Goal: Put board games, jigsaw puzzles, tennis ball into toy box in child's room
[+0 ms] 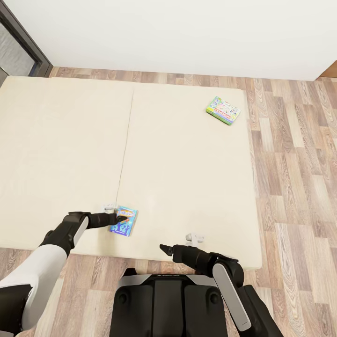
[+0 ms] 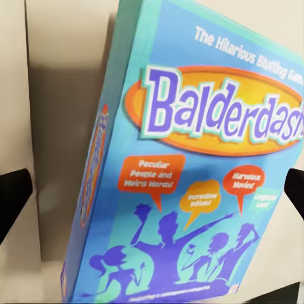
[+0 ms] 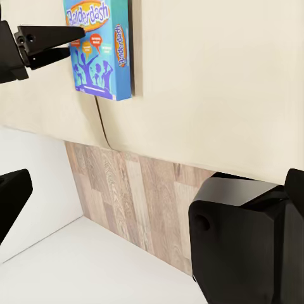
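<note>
Head view: the left tool (image 1: pixel 122 217) reaches the blue game (image 1: pixel 124 221) near the bed's (image 1: pixel 187 168) front edge; the pastel game (image 1: pixel 223 110) lies far off. Left wrist view: fingers spread, flanking the box (image 2: pixel 190 164); centre it before closing. Right wrist view: right tool (image 3: pixel 152 202) spread, empty.

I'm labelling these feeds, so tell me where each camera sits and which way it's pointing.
Head view: high on the robot, looking down at the bed, both arms and its base.
Left wrist view: on the left arm, close over the blue board game, fingertips at the frame edges.
Right wrist view: on the right arm, facing the bed edge and left end effector.
All share the blue game.
</note>
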Controlling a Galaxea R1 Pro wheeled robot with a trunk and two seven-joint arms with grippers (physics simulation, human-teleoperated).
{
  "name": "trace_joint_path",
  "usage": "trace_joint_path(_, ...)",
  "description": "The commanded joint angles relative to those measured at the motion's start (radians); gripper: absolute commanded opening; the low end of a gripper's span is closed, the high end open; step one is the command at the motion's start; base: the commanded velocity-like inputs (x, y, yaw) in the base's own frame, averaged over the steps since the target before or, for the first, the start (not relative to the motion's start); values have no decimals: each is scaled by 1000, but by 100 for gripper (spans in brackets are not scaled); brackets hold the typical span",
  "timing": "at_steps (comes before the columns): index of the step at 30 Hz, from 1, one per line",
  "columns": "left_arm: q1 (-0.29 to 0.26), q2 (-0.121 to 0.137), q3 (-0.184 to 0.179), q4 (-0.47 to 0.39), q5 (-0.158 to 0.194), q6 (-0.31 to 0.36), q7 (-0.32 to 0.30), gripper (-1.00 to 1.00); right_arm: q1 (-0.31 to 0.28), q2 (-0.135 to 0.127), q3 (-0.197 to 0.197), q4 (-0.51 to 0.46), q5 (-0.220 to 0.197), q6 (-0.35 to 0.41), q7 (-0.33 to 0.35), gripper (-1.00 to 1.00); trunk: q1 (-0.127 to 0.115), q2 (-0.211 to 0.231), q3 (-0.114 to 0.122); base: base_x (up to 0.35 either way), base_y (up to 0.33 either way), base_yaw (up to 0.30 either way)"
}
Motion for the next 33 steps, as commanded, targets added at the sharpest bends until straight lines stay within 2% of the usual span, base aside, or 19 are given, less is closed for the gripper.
trace_joint_path(1, 0, 0, 4, -1, 0, 8, -4, 100, 0, 0, -1, -1, 6, 5, 6, 100, 1, -2, -1, 0, 0, 0)
trace_joint_path(11, 0, -3, 1, -1, -3, 15, -1, 100, 0, 1, -1, -1, 6, 5, 6, 100, 1, -2, -1, 0, -10, 0)
trace_joint_path(20, 0, -6, 1, -1, -3, 18, 1, 100, 0, 0, -1, -2, 6, 5, 6, 100, 1, -2, -1, 0, -161, 0)
trace_joint_path(33, 0, -8, 2, -1, -5, 17, 2, 100, 0, 0, -1, -2, 6, 5, 6, 100, 1, -2, -1, 0, -31, 0)
